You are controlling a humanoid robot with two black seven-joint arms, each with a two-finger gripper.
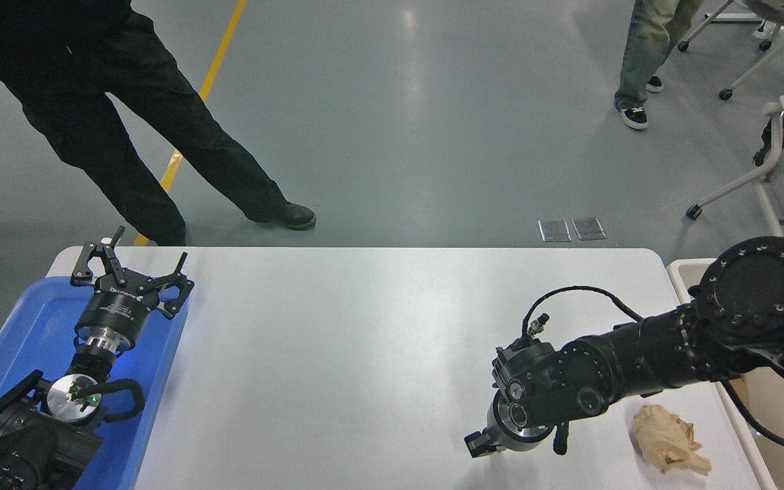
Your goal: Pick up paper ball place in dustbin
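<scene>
The paper ball (668, 437), a wrinkled wad of light tan-brown paper with a pointed tail toward the lower right, lies on the white table (365, 340) near its front right corner, close to the table's right edge. Nothing touches it.

Just left of the wad, and apart from it, hangs the right gripper (484, 444), a black tool on the wrist of the black right arm (650, 361) that reaches in from the right edge. The wrist points almost straight down, so its fingers are mostly hidden beneath the wrist body; whether they are spread or pressed together cannot be told.

Beyond the table's right edge stands the dustbin (679, 272), a beige rectangular bin with a rounded cream-white rim. The arm covers most of it, and its inside cannot be seen.

The middle and far part of the tabletop lie bare between the two arms.

At the table's left end sits a blue plastic tray (18, 327). Above it is parked the left gripper (132, 269), fingers spread wide and holding nothing.

On the grey floor past the far edge a person in black trousers (126, 116) stands by a yellow floor line (211, 68); another person's legs (647, 54) and white wheeled chairs (766, 163) are at the upper right.
</scene>
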